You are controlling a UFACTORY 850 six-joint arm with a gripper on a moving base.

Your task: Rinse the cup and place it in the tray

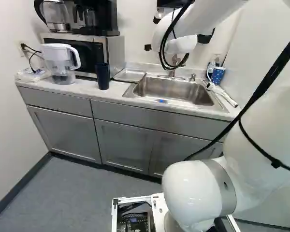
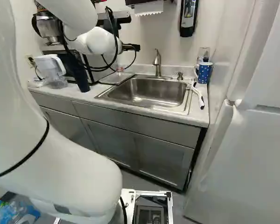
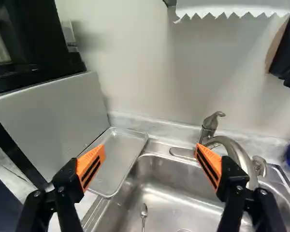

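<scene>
I judge that I am at the opening step, getting hold of the cup; rinsing and placing both look undone. My pincer (image 3: 150, 150) is spread wide, its orange pads (image 3: 91, 166) well apart with nothing between them. It hangs above the sink (image 3: 179, 176), near the side where the tray (image 3: 118, 157) lies.

Two cups stand on the tabletop (image 1: 82, 87). The dark blue tumbler (image 1: 102, 76) is upright on the microwave (image 1: 116, 50) side of the sink, beyond the tray; the dotted mug (image 2: 204, 72) is at the sink's opposite side, by the wall. The sentence doesn't settle which is meant, but I take the tumbler as likelier.

The tumbler is lower than my pincer and outside its span, beside the finger nearest the tray. The mug is outside the other finger, past the faucet (image 3: 234, 152). For the tumbler, my next move calls for swinging away from the sink, lowering and straddling its sides before closing. Then it needs to go under the faucet. I should watch the microwave's side, and the spoon (image 3: 143, 211) in the sink.
</scene>
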